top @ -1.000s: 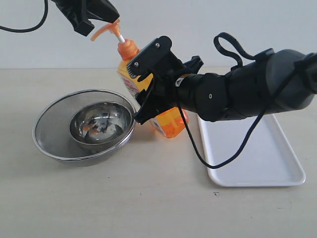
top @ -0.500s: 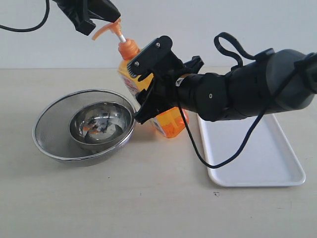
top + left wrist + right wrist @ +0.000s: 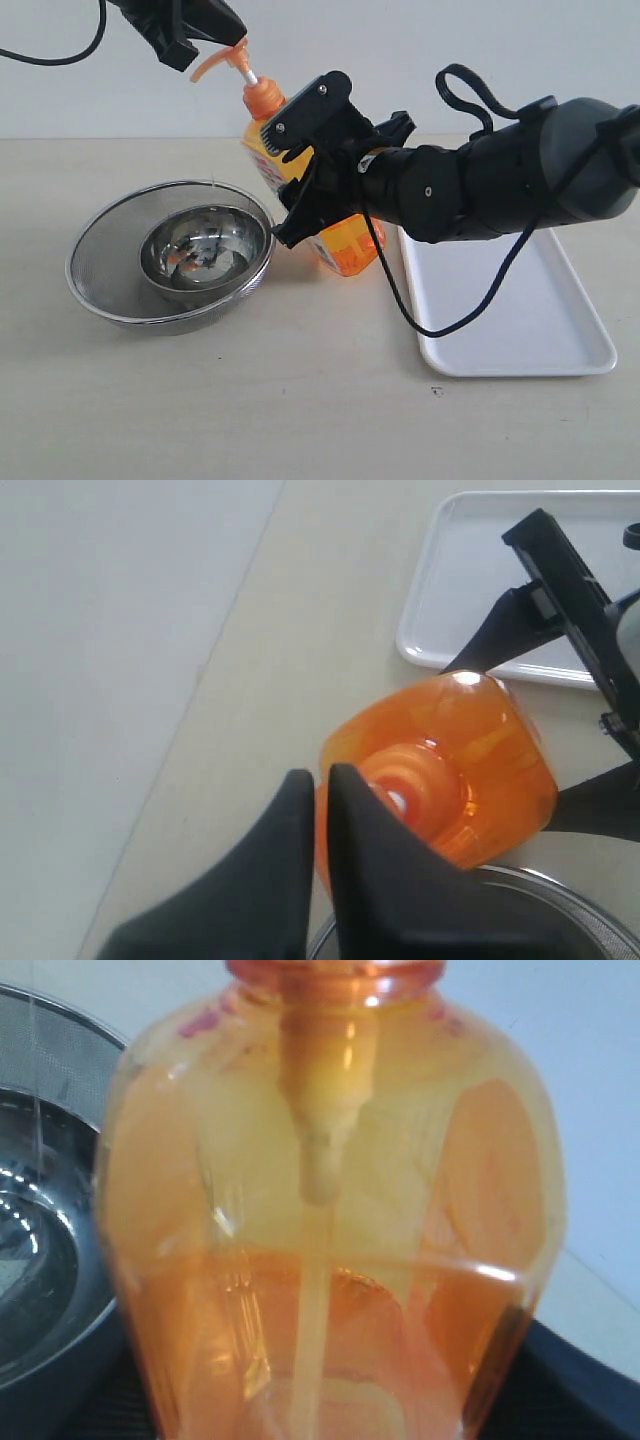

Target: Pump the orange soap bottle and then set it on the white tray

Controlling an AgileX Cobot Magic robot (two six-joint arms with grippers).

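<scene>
The orange soap bottle (image 3: 345, 247) leans left between the bowl and the white tray (image 3: 520, 320), its base close to the table. My right gripper (image 3: 298, 168) is shut on the bottle's body; in the right wrist view the bottle (image 3: 330, 1260) fills the space between the dark fingers (image 3: 575, 1380). My left gripper (image 3: 208, 38) is shut, its tips resting on the orange pump head (image 3: 222, 58) at the top left. The left wrist view shows these fingertips (image 3: 318, 775) close together over the bottle's top (image 3: 480, 750), with the tray (image 3: 470, 580) beyond.
A round steel bowl (image 3: 205, 245) sits inside a mesh strainer (image 3: 105, 265) left of the bottle, under the pump's nozzle. A faint thin thread shows above the strainer's rim (image 3: 213, 181). A black cable (image 3: 480, 300) from the right arm hangs over the tray's near-left part.
The bottle has come slightly more upright and its pump head has shifted a little to the right. Both grippers keep their hold and place.
</scene>
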